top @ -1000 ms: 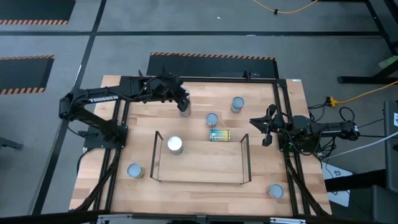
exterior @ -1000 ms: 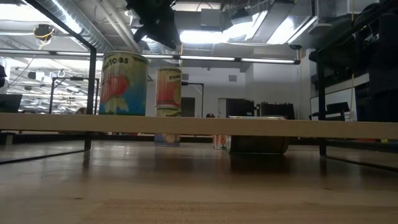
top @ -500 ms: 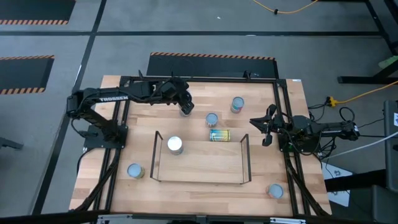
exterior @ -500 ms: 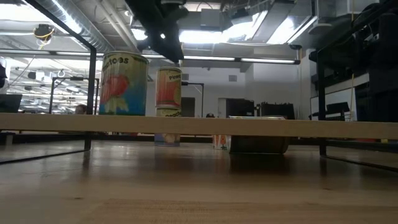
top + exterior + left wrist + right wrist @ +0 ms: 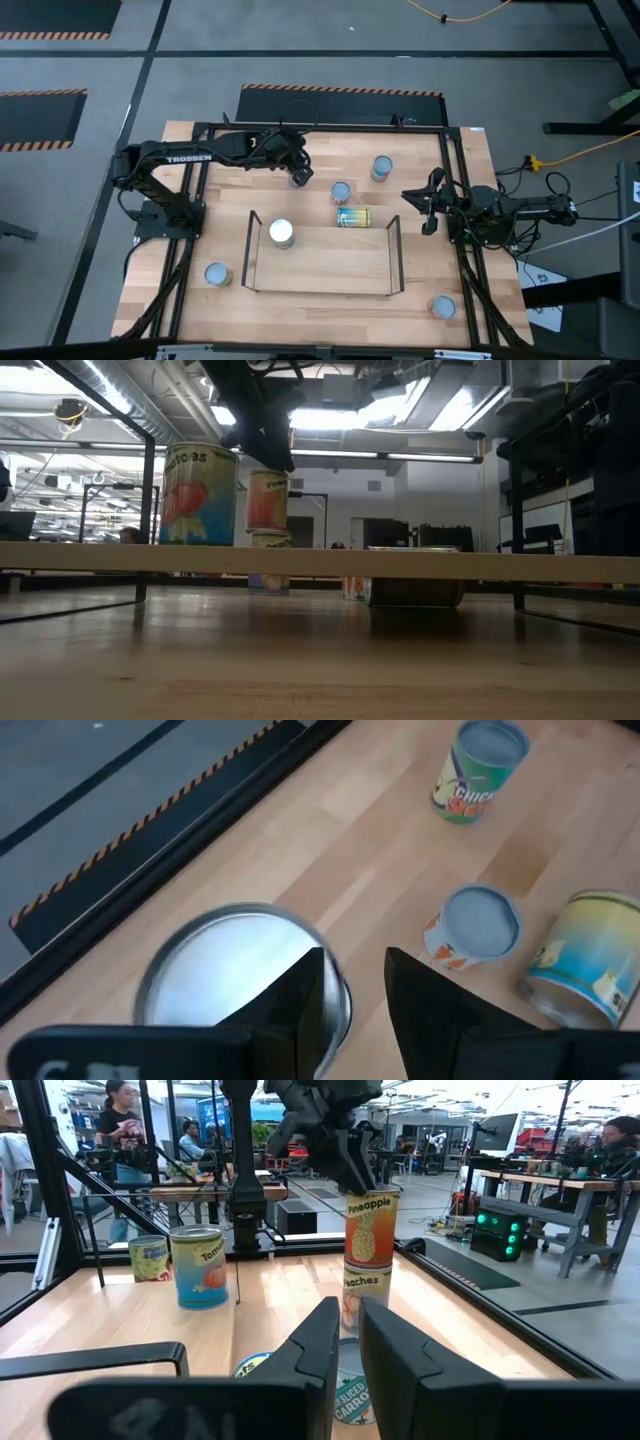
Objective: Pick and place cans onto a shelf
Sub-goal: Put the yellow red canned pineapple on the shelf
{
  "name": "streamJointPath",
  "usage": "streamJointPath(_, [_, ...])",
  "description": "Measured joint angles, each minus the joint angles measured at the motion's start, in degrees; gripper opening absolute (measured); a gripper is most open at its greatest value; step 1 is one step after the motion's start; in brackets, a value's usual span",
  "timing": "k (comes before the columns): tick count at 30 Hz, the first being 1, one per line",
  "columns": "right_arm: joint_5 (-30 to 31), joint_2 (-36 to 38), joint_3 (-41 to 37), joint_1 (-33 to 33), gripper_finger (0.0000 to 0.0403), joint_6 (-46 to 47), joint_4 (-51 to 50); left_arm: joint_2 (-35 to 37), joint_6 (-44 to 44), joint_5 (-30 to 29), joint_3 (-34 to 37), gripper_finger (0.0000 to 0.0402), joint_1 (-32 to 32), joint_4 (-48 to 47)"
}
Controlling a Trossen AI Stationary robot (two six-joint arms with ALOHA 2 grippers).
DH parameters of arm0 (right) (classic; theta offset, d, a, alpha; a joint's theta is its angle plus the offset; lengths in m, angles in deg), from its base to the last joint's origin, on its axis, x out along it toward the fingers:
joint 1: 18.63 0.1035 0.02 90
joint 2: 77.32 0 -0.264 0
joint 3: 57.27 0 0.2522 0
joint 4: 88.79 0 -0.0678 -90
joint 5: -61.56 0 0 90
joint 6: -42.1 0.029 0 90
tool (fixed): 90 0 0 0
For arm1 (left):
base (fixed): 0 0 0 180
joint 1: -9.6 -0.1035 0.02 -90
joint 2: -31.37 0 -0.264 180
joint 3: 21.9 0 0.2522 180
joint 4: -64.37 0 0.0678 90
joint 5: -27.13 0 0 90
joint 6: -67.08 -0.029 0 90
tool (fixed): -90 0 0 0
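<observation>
While the left hand (image 5: 297, 176) has its part-open fingers at the rim of a can (image 5: 370, 1228) stacked on a second can (image 5: 364, 1302) at the desk's (image 5: 420, 300) far side, we see the right hand (image 5: 428, 212) closed and empty at the right edge. One can (image 5: 281, 233) stands on the shelf (image 5: 330, 262).
</observation>
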Motion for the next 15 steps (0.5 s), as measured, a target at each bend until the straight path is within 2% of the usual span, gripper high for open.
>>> streamJointPath(15, [0.0,0.0,0.0,0.0,0.0049,0.0,0.0,0.1,-0.3,0.2,0.0,0.0102,0.0,-0.3])
